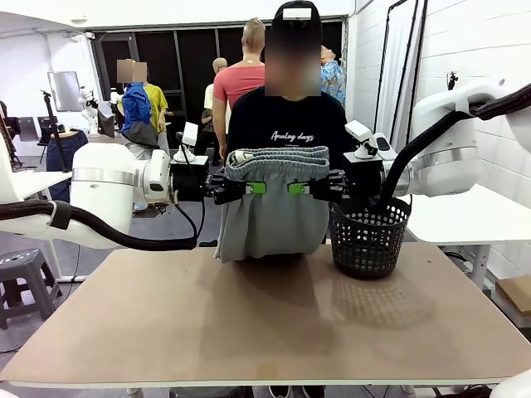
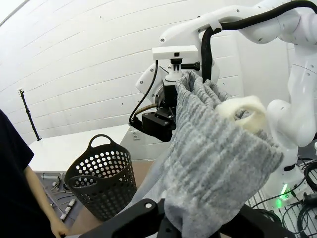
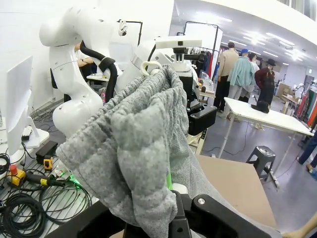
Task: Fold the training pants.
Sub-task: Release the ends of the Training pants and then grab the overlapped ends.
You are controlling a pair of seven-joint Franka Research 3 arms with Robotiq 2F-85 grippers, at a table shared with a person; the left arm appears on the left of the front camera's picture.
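Above the table (image 1: 249,323), the training pants (image 1: 270,215) are hung by the waistband (image 1: 278,157), clamped in the left gripper (image 1: 255,188) and right gripper (image 1: 296,188), probably so the legs drop straight.

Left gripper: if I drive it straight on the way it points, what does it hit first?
The left gripper is shut on the pants, so it would meet more of their cloth first. Right behind that it would probably meet the right gripper, which faces it head-on.
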